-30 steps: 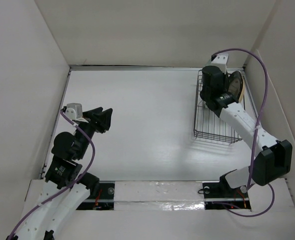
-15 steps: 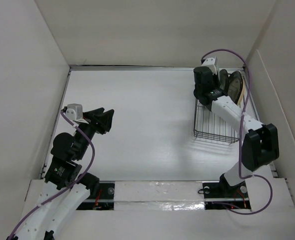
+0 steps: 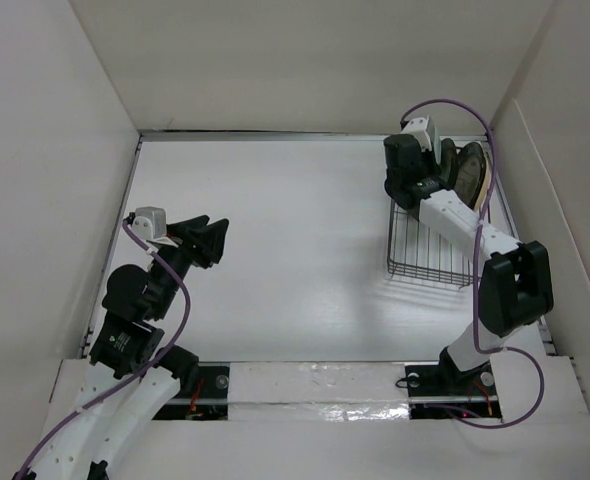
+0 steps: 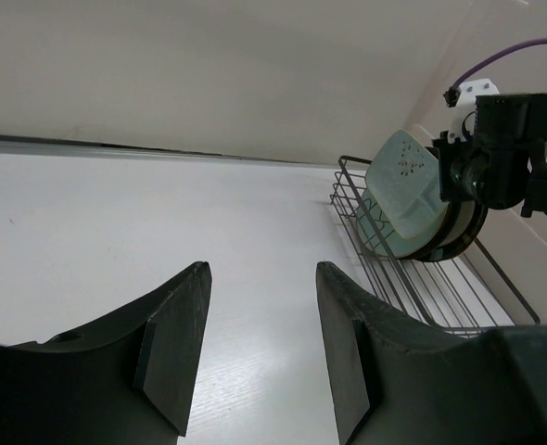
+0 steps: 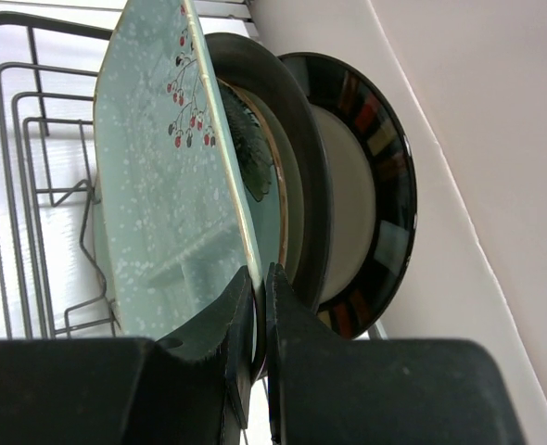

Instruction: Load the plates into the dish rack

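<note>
Several plates (image 5: 389, 176) stand on edge at the far end of the dish rack (image 3: 425, 265), and my right tool (image 5: 255, 298) pinches the rim of the front pale green plate (image 5: 162, 195). I should settle it upright against its neighbours, then release gently; my left tool (image 4: 260, 306) hangs partly open over the counter (image 4: 116, 213).

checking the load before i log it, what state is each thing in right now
dark wire dish rack: loaded, plates stand at its far end
pale green speckled plate with red berry sprig: standing on edge in the rack, held by its rim
right gripper: shut on that plate's rim
black-rimmed plate with coloured patches: standing on edge, last in the row
left gripper: open, empty
</note>
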Robot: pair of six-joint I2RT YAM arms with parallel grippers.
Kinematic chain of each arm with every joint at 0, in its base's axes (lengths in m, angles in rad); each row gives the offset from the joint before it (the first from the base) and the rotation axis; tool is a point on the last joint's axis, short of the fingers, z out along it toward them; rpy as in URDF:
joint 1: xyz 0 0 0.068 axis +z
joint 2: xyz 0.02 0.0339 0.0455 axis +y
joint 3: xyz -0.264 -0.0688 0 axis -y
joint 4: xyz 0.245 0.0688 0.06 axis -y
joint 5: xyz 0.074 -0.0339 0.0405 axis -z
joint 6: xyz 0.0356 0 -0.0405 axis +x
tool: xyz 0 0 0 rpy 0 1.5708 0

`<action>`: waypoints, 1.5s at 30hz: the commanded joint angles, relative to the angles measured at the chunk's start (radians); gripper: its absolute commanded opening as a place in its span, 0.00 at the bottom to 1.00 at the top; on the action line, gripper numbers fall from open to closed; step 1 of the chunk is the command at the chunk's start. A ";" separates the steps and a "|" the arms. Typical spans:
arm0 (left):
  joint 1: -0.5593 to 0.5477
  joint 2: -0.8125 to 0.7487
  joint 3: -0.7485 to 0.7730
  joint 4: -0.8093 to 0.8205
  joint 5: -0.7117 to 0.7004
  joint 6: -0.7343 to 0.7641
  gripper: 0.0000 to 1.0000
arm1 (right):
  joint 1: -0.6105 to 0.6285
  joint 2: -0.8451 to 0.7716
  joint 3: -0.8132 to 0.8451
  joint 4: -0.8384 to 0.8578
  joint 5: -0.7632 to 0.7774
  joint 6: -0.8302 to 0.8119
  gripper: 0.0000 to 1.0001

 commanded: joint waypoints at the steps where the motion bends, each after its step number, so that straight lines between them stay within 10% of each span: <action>1: 0.000 0.013 0.002 0.047 0.017 -0.008 0.46 | 0.001 -0.068 0.021 0.151 0.094 -0.013 0.00; 23: 0.000 0.025 0.002 0.053 0.020 -0.011 0.46 | 0.076 0.032 -0.175 0.220 0.075 0.128 0.00; 25: 0.000 0.035 0.002 0.047 0.015 -0.011 0.47 | 0.088 0.046 -0.192 0.214 0.066 0.171 0.06; 29: 0.000 0.052 0.005 0.047 0.015 -0.011 0.47 | 0.088 0.075 -0.177 0.120 0.091 0.281 0.60; 32: 0.000 0.067 0.005 0.038 0.003 -0.009 0.47 | 0.088 0.040 -0.183 0.105 0.042 0.326 0.81; 37: 0.000 0.084 0.008 0.039 -0.011 -0.003 0.51 | 0.117 -0.095 -0.187 0.111 -0.046 0.355 0.99; 45: 0.000 0.145 0.020 0.030 -0.029 -0.003 0.60 | 0.244 -0.414 -0.213 0.161 -0.423 0.363 1.00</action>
